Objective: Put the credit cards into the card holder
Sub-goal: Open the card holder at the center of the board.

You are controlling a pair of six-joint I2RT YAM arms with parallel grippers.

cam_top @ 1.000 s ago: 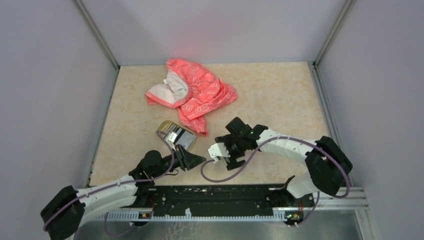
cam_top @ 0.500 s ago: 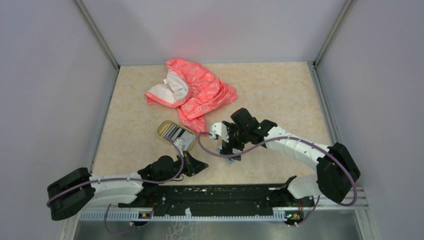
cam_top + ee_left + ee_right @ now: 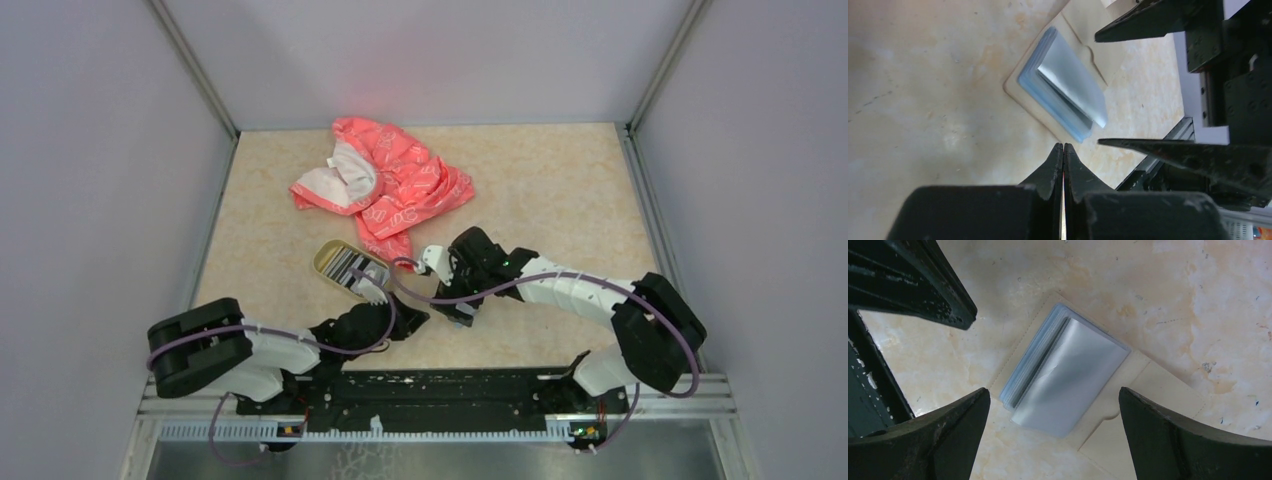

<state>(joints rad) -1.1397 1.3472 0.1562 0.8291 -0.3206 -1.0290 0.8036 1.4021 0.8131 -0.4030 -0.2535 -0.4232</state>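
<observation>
1. Left gripper (image 3: 1063, 146) was shut and empty, its tips just beside the holder (image 3: 1063, 95).
2. Right gripper (image 3: 1053, 394) gaped wide over the holder, which lay open on the table (image 3: 540, 180).
3. Cards (image 3: 348, 264) lay in the dish (image 3: 321, 259).

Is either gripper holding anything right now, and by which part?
Nothing is held. The left gripper is shut on nothing; the right gripper hangs open over the card holder.
</observation>
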